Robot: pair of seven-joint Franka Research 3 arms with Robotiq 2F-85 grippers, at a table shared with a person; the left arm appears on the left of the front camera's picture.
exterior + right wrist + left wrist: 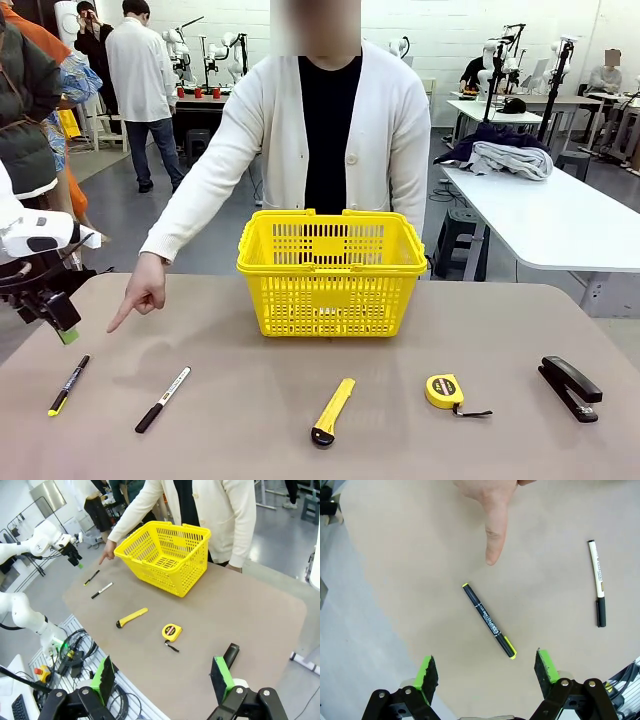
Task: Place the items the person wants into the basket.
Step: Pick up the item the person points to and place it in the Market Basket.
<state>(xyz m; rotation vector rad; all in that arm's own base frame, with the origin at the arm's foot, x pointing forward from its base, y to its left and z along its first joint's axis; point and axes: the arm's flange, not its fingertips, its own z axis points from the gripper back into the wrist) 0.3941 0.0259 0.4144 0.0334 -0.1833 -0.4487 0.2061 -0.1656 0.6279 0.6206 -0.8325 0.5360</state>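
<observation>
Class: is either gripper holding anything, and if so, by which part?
Nothing is held. The left gripper hangs open above the slim black marker with yellow ends; the right gripper is open and empty.

In the left of the front view, the person's pointing hand (140, 292) is just beyond the slim black marker with a yellow end (68, 386), crowding its far side. Bare tan tabletop (250, 400) surrounds it; the slim white-and-black marker (163, 399) lies well clear to its right.
</observation>
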